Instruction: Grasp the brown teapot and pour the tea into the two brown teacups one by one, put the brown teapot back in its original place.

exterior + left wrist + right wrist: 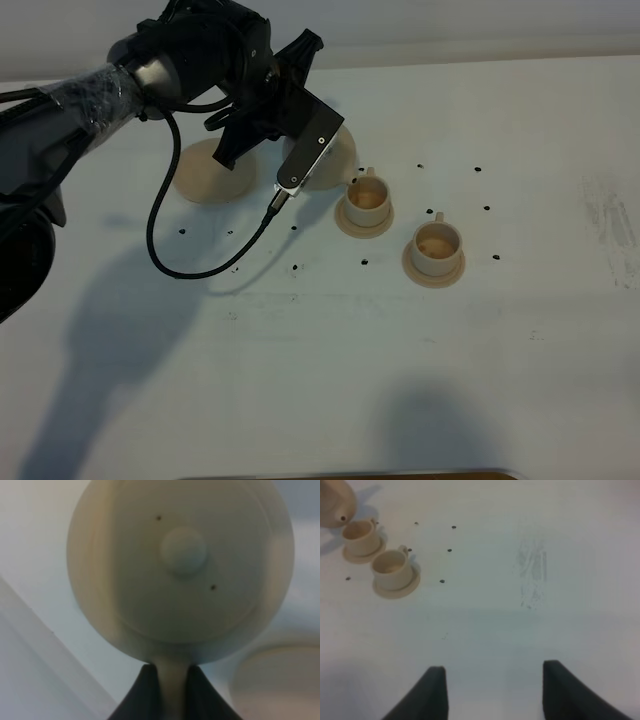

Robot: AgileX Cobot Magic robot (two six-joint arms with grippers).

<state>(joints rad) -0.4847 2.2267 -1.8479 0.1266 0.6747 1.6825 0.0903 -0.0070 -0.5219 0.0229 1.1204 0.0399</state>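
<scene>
Left gripper [170, 671] is clamped tight on the teapot's handle, with one dark finger on each side. The teapot [180, 570] is held close to the far edge of the table [500, 380], left of the middle. Its lid with the round knob is on. From high up, the arm and its camera [310, 150] hide most of the teapot. The spout is right by the left cup [367, 195], and I cannot tell if they touch. The right cup [437, 243] stands just beside that one, closer to the near edge of the table. Each cup sits on a small saucer [345, 222]. The big saucer [205, 175] lies flat next to the teapot, on the side toward the left edge. A black cable [155, 235] loops over the table in front of it. Little black dots [296, 268] lie around the cups. Right gripper [495, 670] is wide apart and holds nothing. It is well apart from the cups, toward the right edge, near some grey scuff marks [532, 570].
</scene>
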